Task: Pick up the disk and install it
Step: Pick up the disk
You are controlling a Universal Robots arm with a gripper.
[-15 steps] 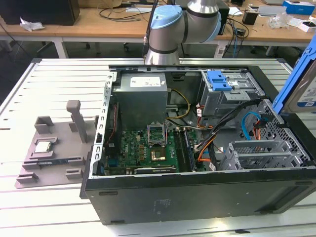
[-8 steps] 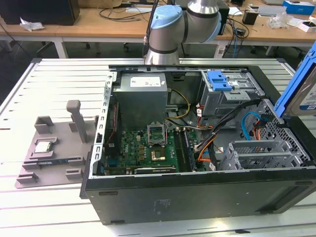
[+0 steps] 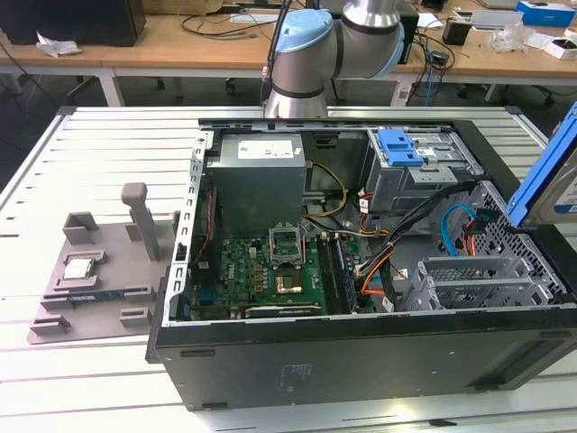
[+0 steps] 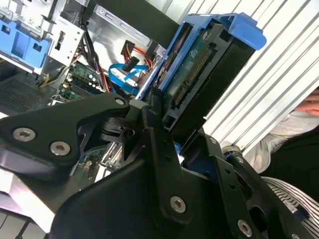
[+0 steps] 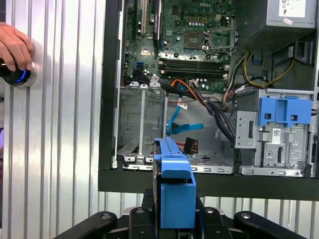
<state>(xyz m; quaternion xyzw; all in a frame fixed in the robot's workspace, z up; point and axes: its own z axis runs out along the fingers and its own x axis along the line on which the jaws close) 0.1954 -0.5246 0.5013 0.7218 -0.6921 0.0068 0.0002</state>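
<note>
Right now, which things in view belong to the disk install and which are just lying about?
Job: disk, clamped in the claw; open computer case; its empty drive bay, likely.
Lying about: grey fixture plate; processor chip on it; wooden desks beyond.

Ribbed pale metal bench (image 3: 99,144) fills the foreground, wooden-topped benches (image 3: 180,45) on white legs run across the frame's top, cluttered with cables (image 3: 216,23) and boxes (image 3: 545,13), dark floor (image 3: 54,90) beneath them.
</note>
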